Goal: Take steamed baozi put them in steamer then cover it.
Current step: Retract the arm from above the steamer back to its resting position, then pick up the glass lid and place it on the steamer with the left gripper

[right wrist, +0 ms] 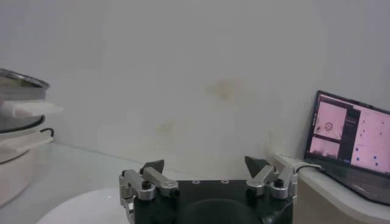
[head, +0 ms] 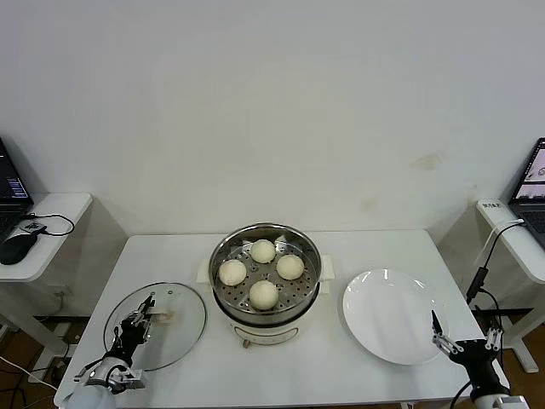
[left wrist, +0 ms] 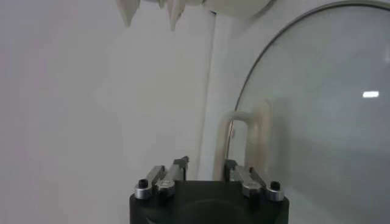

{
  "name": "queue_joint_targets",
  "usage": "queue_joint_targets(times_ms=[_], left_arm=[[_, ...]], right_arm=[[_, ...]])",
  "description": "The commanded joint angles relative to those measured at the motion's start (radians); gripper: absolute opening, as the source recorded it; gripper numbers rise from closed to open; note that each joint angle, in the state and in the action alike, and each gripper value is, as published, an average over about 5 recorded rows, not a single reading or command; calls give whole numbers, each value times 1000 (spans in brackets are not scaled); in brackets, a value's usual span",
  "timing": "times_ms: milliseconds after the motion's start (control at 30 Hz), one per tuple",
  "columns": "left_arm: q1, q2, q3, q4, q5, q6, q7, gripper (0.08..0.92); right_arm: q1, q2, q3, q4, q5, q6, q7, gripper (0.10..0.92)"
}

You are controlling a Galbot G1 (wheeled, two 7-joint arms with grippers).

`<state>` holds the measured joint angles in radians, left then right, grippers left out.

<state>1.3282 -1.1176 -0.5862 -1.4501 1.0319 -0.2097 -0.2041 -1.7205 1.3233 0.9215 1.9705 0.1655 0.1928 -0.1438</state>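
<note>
Four cream-white baozi [head: 262, 250] [head: 232, 272] [head: 289, 267] [head: 263, 294] sit on the perforated tray inside the steel steamer [head: 313, 251] at the table's middle. The steamer has no cover on it. The clear glass cover [head: 174, 336] lies flat on the table to its left. My left gripper [head: 140, 319] hovers over the cover, closing on its cream handle [head: 163, 317]. In the left wrist view the handle [left wrist: 247, 131] stands between the closing fingers [left wrist: 206, 163]. My right gripper [head: 441, 339] is open and empty at the front right.
An empty white plate [head: 392, 315] lies right of the steamer, next to my right gripper [right wrist: 205, 163]; it also shows in the right wrist view [right wrist: 79, 210]. Side tables with laptops [head: 532, 183] stand on both sides, with a mouse [head: 17, 247] and cables on the left one.
</note>
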Motion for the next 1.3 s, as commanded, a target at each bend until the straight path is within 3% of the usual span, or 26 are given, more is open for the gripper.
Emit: queue_joint_targets(times_ms=[33, 267, 500, 667, 833, 1033, 1300], left_arm=[[82, -2, -51, -96, 30, 5, -125, 192], [204, 26, -162, -294, -5, 107, -122, 144], [235, 115, -299, -437, -62, 168, 35, 144], [212, 200, -314, -514, -113, 191, 148, 144], [167, 265, -232, -607, -168, 274, 237, 144], [45, 309, -14, -688, -197, 422, 277, 144], [-134, 265, 279, -681, -150, 524, 305, 144]], right_arm=[[-1, 1, -6, 3, -2, -2, -1, 823], [-7, 2, -16, 9, -14, -3, -3, 823], [-7, 2, -29, 12, -24, 0, -6, 823], [-11, 2, -36, 18, -34, 1, -8, 823], [-11, 6, -48, 9, -73, 12, -9, 823], [-9, 18, -80, -6, -123, 26, -16, 823], [12, 50, -119, -33, -195, 42, -17, 823]])
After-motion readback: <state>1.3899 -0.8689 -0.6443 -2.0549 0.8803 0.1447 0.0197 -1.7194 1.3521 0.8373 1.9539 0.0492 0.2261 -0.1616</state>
